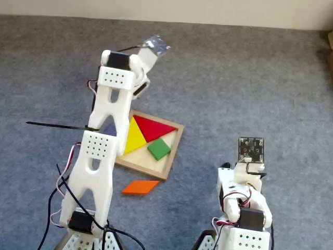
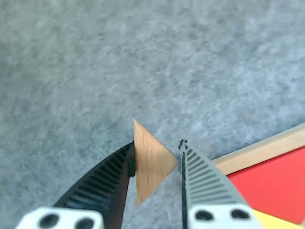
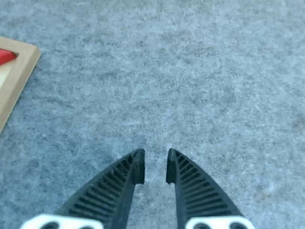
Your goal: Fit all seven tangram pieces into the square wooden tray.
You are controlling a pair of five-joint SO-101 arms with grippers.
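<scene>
The square wooden tray (image 1: 174,152) lies mid-table and holds a red triangle (image 1: 153,128), a yellow triangle (image 1: 134,138) and a green square (image 1: 159,149). A blue piece (image 1: 109,128) peeks out from under the left arm (image 1: 104,140). My left gripper (image 2: 157,145) is shut on a tan wooden triangle (image 2: 150,162), held on edge above the carpet just outside the tray's rim (image 2: 257,152). An orange parallelogram (image 1: 140,186) rests on the carpet in front of the tray. My right gripper (image 3: 155,167) hovers over bare carpet, fingers a narrow gap apart with nothing between them.
Grey carpet covers the table. The right arm (image 1: 242,203) stays folded at the front right, well away from the tray. A corner of the tray (image 3: 19,71) appears in the right wrist view. Open carpet lies behind and right of the tray.
</scene>
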